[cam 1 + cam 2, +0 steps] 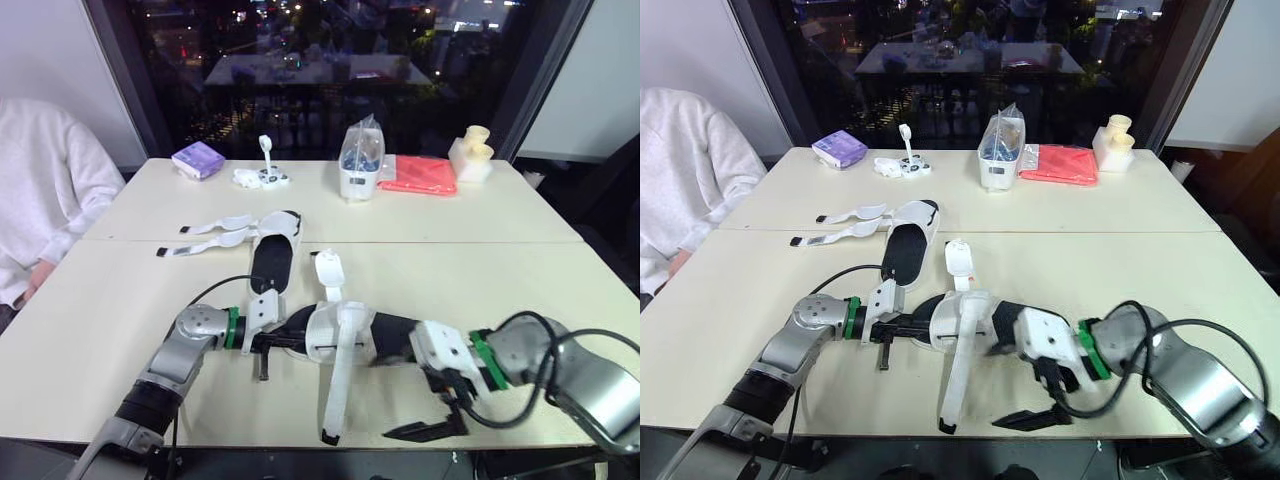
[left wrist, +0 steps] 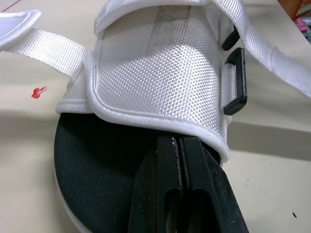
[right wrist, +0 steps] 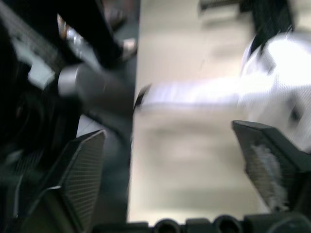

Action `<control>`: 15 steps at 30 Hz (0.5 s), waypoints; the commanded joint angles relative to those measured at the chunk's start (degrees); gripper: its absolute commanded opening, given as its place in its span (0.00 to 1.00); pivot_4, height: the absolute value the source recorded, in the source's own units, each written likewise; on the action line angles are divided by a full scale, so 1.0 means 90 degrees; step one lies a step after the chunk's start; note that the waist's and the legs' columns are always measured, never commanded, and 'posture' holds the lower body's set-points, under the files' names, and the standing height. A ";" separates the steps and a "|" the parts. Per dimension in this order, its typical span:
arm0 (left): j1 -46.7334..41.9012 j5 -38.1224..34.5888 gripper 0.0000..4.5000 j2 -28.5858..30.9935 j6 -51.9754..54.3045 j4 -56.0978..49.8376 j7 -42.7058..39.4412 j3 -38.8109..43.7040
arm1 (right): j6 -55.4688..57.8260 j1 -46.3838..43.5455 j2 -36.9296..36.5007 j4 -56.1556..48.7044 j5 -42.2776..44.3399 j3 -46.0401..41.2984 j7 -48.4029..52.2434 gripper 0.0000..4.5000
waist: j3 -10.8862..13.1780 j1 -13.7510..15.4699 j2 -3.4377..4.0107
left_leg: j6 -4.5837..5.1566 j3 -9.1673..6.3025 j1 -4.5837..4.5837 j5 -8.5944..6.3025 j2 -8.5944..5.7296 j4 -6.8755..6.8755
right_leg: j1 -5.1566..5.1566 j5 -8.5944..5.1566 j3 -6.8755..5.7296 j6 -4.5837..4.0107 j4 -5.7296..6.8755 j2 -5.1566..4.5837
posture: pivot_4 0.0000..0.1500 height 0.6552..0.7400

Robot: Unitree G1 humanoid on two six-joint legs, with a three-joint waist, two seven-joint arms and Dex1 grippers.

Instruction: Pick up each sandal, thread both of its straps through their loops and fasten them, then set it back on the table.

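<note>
The near sandal (image 1: pixel 340 335), black-soled with white woven straps, lies at the table's front middle. One long strap (image 1: pixel 337 392) trails toward the front edge and another (image 1: pixel 328 272) points away. My left gripper (image 1: pixel 285 342) is shut over the sole at the white upper's rim, and the left wrist view has its fingers (image 2: pixel 167 160) pressed together on the black sole below the white upper and a black loop (image 2: pixel 236 80). My right gripper (image 1: pixel 440 420) hovers open at the front edge, right of the long strap, with nothing between its fingers (image 3: pixel 80 170). A second sandal (image 1: pixel 272 250) lies farther back, its straps (image 1: pixel 210 235) spread to the left.
A person in a white sleeve (image 1: pixel 40 190) sits at the left. Along the far side stand a purple packet (image 1: pixel 198 159), small white items (image 1: pixel 262 177), a clear bag on a white holder (image 1: pixel 360 160), a red cloth (image 1: pixel 420 175) and a cream object (image 1: pixel 472 155).
</note>
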 commanded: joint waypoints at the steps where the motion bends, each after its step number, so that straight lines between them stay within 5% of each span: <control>1: -0.0034 0.0061 0.00 -0.0020 0.0005 0.0065 -0.0038 -0.0104 | 0.1227 0.0053 -0.0116 -0.0020 0.0693 -0.0409 -0.0286 0.99 | 0.0000 -0.0009 0.0000 | 0.0000 0.0000 0.0002 0.0000 0.0000 0.0001 | 0.0002 0.0000 0.0000 0.0000 0.0001 0.0000 | 1.00 1.00; 7: -0.0051 0.0099 0.00 -0.0083 -0.0073 0.0179 -0.0049 -0.0130 | 0.3475 -0.0181 0.0396 0.0370 0.1848 -0.0261 -0.0860 0.99 | -0.0002 -0.0012 -0.0003 | 0.0000 -0.0005 0.0003 0.0000 0.0002 0.0002 | 0.0006 -0.0001 0.0000 -0.0002 -0.0001 -0.0003 | 1.00 1.00; 15: 0.0108 0.0082 0.00 -0.0044 0.0016 -0.0013 -0.0049 -0.0150 | 0.5264 -0.0668 0.2564 0.1348 0.2844 -0.0861 -0.2502 0.99 | -0.0006 -0.0013 -0.0003 | -0.0001 -0.0005 0.0000 -0.0001 0.0001 0.0001 | 0.0004 0.0000 -0.0001 -0.0001 -0.0001 -0.0006 | 1.00 1.00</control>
